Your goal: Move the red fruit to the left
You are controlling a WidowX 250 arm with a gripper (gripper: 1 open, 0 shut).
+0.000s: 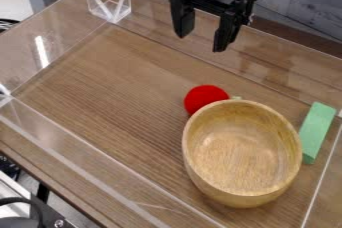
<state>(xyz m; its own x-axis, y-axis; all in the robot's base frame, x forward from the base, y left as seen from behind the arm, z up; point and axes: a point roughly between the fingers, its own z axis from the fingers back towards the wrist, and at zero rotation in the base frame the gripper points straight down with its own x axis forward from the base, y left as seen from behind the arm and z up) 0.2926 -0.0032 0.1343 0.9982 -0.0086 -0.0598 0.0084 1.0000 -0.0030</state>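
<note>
Red fruit (205, 97) lies on the wooden table (107, 82), well below the open, empty gripper (203, 32)

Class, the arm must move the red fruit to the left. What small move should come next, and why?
Probably bring the open gripper down over the red fruit: it hangs above and behind the fruit, holding nothing, and the fruit sits against the wooden bowl.

The wooden bowl (242, 151) hides the lower edge of the red fruit (205, 97). The arm above the gripper (207, 30) is cut off by the top edge.
</note>
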